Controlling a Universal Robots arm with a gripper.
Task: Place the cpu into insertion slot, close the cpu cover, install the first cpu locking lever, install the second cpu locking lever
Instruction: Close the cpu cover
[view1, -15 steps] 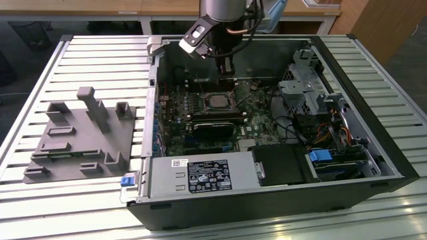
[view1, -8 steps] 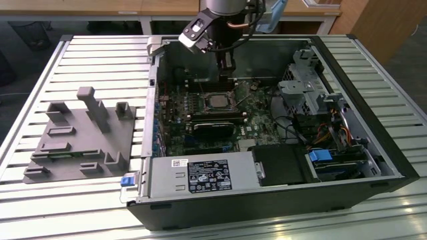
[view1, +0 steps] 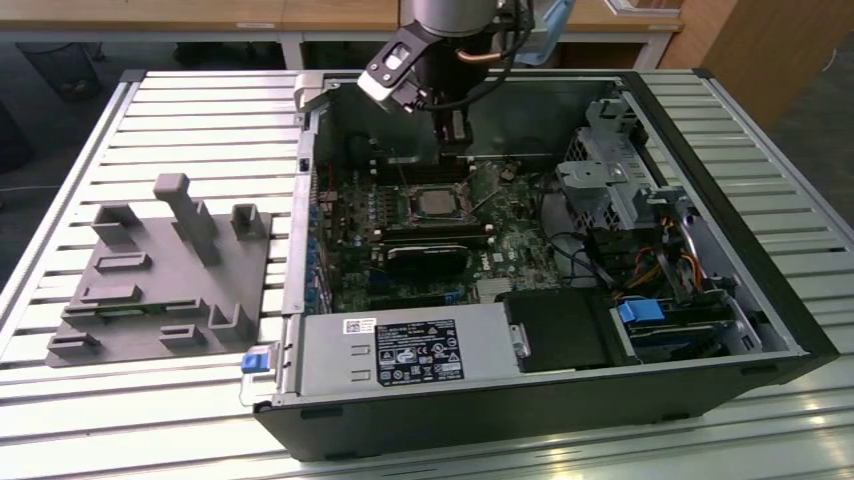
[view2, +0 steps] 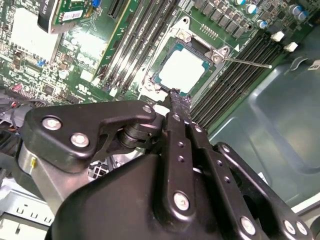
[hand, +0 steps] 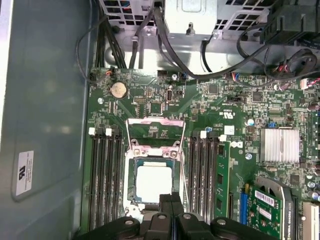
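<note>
Silver-grey chip: the cpu (hand: 154, 182) sits flat in the insertion slot (view2: 196, 46), pale top facing up, directly ahead of the fingertips in both wrist views.
Hand: the gripper (hand: 171, 201) has its fingers pressed together with only a thin seam between them, pinching nothing. The tip hangs over the near edge of the cpu (whether it touches cannot be told).
Cover: the cpu cover (hand: 155, 121) is open, swung back on the far side of the cpu from the gripper. Green board shows through its window, and it does not lie over the chip.
Lever: a thin metal locking lever (view2: 247, 62) stands free from a corner of the slot, slanting out to one side of the fingers, not hooked down.
Slots: long black memory slots (hand: 102, 172) run in rows flanking the insertion slot, on both sides of the gripper.
Board: the green motherboard (hand: 150, 107) lies flat on the floor of the open computer case (view1: 534, 425), beneath the gripper.
Arm: the arm (view1: 447, 15) reaches down into the case from above.
Support: a slatted metal table (view1: 200, 110) bears the case.
Fixture: a grey fixture (view1: 160, 270) rests on the table well away from the gripper, outside the case, toward the exterior view's left.
</note>
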